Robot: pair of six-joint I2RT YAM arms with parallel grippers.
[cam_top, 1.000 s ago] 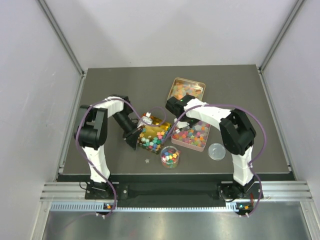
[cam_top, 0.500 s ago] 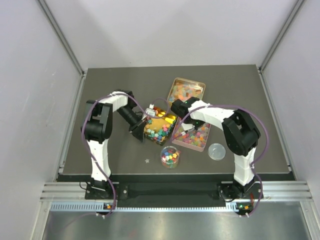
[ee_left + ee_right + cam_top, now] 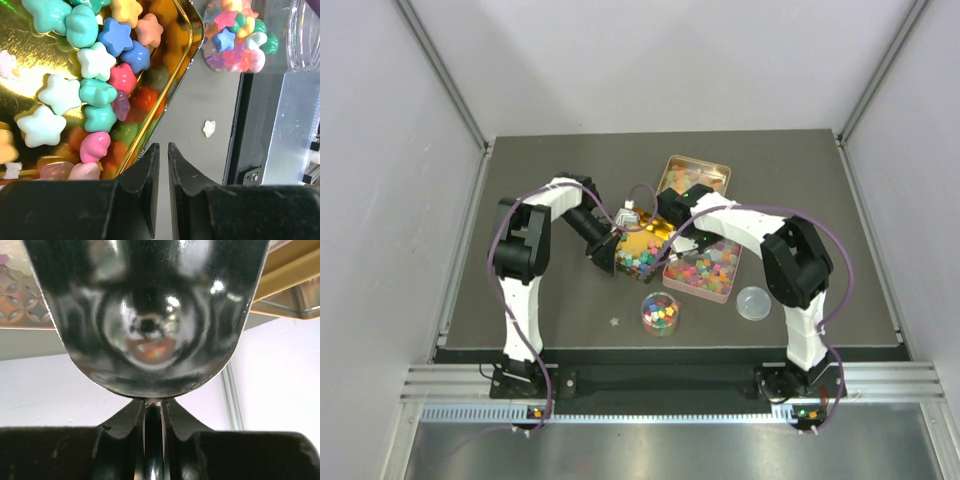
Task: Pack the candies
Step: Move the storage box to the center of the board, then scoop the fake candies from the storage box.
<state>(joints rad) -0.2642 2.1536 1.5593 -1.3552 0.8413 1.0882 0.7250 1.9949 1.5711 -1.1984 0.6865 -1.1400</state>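
Candies (image 3: 661, 316) fill a round jar (image 3: 642, 312) just nearer than the gold tin (image 3: 645, 240), which holds more. Left gripper (image 3: 161, 150) is at that tin's outer wall, jaws narrow; right gripper (image 3: 154, 407), beside it, clamps a black spoon (image 3: 150, 330). Beyond lies a second tin (image 3: 700, 162).

Lab test cell: white panel walls (image 3: 670, 60), aluminium rail (image 3: 660, 380), dark tabletop (image 3: 540, 165).

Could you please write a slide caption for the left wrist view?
The left gripper is at the outer wall of the gold tin of star-shaped candies, one stray white candy on the table.
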